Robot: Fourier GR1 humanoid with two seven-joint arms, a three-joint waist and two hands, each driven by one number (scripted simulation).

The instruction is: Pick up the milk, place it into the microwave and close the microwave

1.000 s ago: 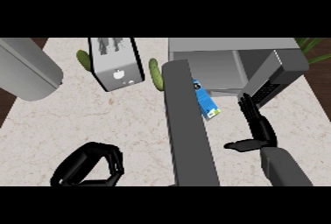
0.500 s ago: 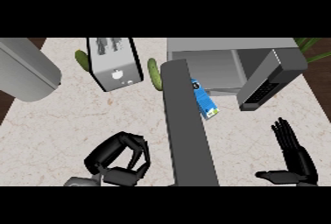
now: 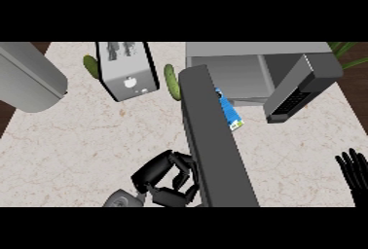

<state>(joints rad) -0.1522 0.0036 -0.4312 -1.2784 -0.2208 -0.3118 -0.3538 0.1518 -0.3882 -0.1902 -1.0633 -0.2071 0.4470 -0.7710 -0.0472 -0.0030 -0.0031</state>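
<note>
The microwave door [image 3: 215,146] half hides the milk [image 3: 231,115]; left hand [image 3: 165,177] curled empty, right hand [image 3: 354,170] flat, cropped.

L hand [image 3: 165,179] low centre, fingers curled; R hand [image 3: 352,171] at rt edge, fingers straight

There's the microwave [image 3: 241,73] at one o'clock on the counter [image 3: 72,141], its door [image 3: 215,146] reaching toward six. The milk [image 3: 230,113] lies just right of the door, at the microwave's mouth. The toaster [image 3: 129,70] is at eleven, and the left hand [image 3: 165,177] at seven, beside the door.
</note>
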